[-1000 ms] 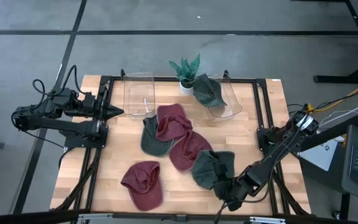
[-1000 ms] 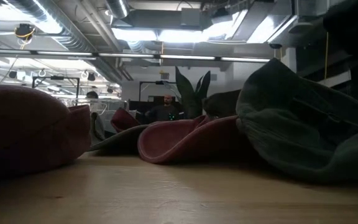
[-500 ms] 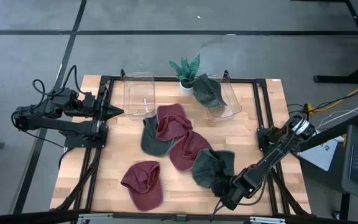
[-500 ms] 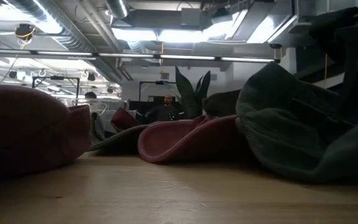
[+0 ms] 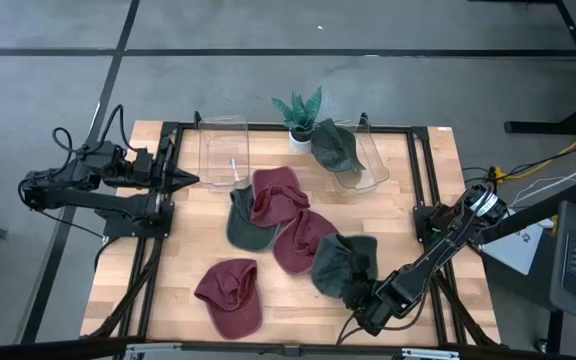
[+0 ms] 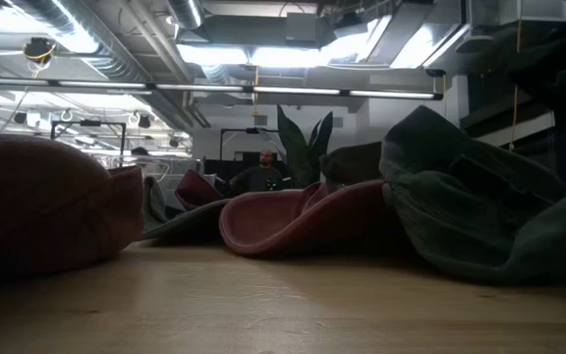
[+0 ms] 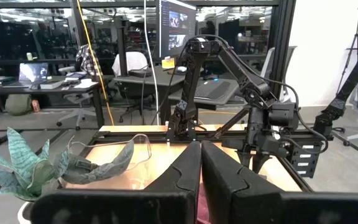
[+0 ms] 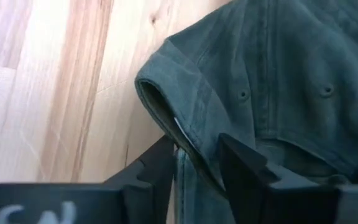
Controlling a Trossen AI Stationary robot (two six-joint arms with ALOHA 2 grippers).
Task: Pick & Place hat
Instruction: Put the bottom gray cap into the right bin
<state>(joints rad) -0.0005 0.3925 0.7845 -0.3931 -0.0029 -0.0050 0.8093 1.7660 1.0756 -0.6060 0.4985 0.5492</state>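
The right gripper (image 5: 368, 312) is positioned low at the near right part of the wooden tabletop (image 5: 183, 255), at the near edge of a dark green hat (image 5: 343, 268). In the right wrist view, the 2 dark fingers (image 8: 244, 171) are seen set on either side of a fold of the green hat's rim (image 8: 166, 118), with the fabric between them, and the gripper is closing but not yet clenched on the hat. The hat lies crumpled on the tabletop, touching a maroon hat (image 5: 301, 240) just beside it toward the centre. In the low view, the green hat (image 6: 470, 211) is seen as a tall crumpled mass resting on the wood, with the maroon hat's brim (image 6: 283, 221) beside it. A 2nd maroon hat (image 5: 276, 194) overlaps another dark green hat (image 5: 240, 222) near the middle, and a 3rd maroon hat (image 5: 231, 294) lies apart at the near left. At the far side, 2 clear bins are placed: the left bin (image 5: 223, 150) holds no hat, and the right bin (image 5: 363, 160) holds a green hat (image 5: 334, 145). A small potted plant (image 5: 298, 112) stands between the bins. The left gripper (image 5: 183, 180) is held at the left edge of the tabletop, with its fingers (image 7: 219, 177) pressed together and nothing between them.
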